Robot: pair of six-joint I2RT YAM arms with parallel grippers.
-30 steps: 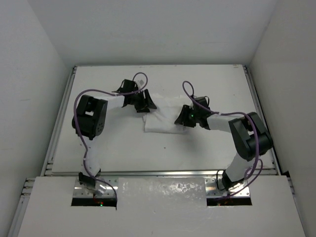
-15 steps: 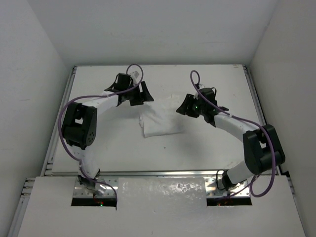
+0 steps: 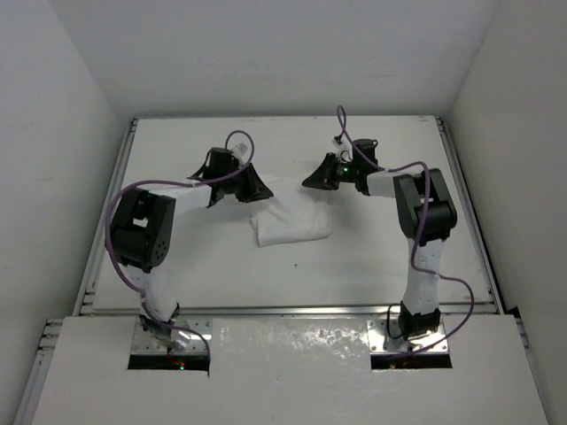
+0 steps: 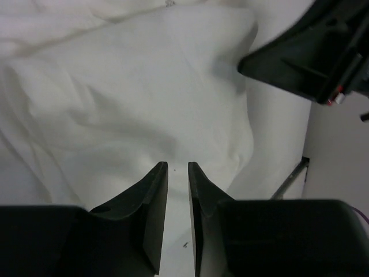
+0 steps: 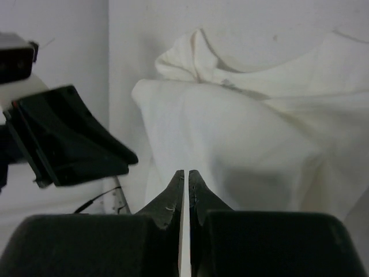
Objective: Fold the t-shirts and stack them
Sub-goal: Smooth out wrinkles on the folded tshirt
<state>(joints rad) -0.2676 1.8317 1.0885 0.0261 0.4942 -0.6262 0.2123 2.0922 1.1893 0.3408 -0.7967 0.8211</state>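
The white t-shirt lies as a folded, rumpled bundle in the middle of the white table. My left gripper hovers at the bundle's far left corner. In the left wrist view its fingers stand a narrow gap apart over the cloth, with nothing between them. My right gripper hangs off the bundle's far right corner. In the right wrist view its fingers are pressed almost together and empty, pointing at the shirt, whose collar shows on top. The chest mark is hidden.
White walls close in the table at the back and both sides. A metal rail runs along the near edge by the arm bases. Purple cables loop above both arms. Each gripper shows in the other's wrist view.
Both grippers have risen a little, and the right one has moved toward the back of the table. The shirt still lies as a folded bundle.
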